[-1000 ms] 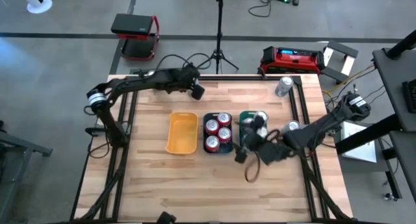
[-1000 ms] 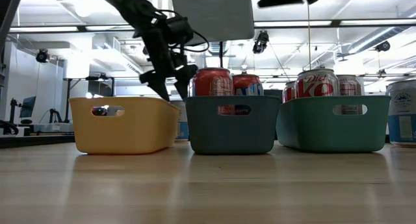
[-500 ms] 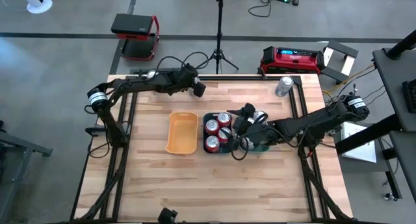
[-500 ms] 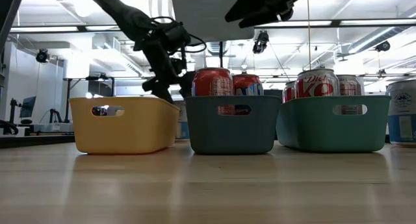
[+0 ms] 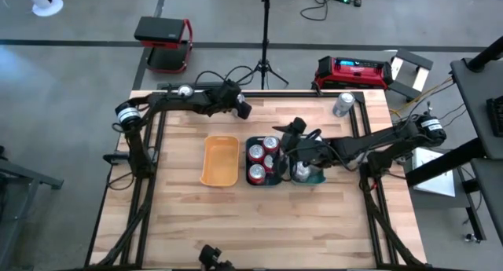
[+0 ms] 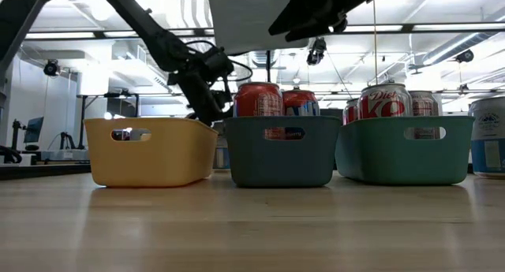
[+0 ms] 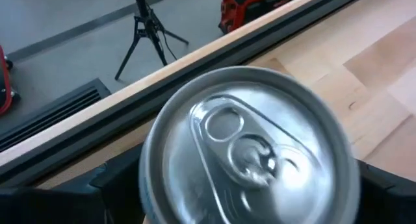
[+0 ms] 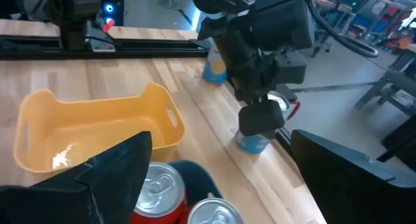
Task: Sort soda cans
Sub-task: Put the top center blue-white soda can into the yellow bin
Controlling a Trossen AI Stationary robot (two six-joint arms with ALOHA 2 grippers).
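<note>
Soda cans [image 5: 264,158] are filling the trays; the left gripper [image 8: 260,123] is closing around a blue can [image 7: 250,152] behind the yellow tray [image 5: 220,161]. A loose hold could be tipping it, while the right gripper [image 5: 292,130], jaws spread wide and empty, is crowding the canned trays.

Two dark, slim jointed arms – left arm [image 5: 169,100] and right arm [image 5: 377,143] – each with a silvery ring at the elbow joint, black cables looping along the links, blocky black wrists

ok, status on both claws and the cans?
Left claw closed on a can at the table's far edge. Right claw open, empty, above the red cans in the middle tray. Yellow tray empty.
</note>
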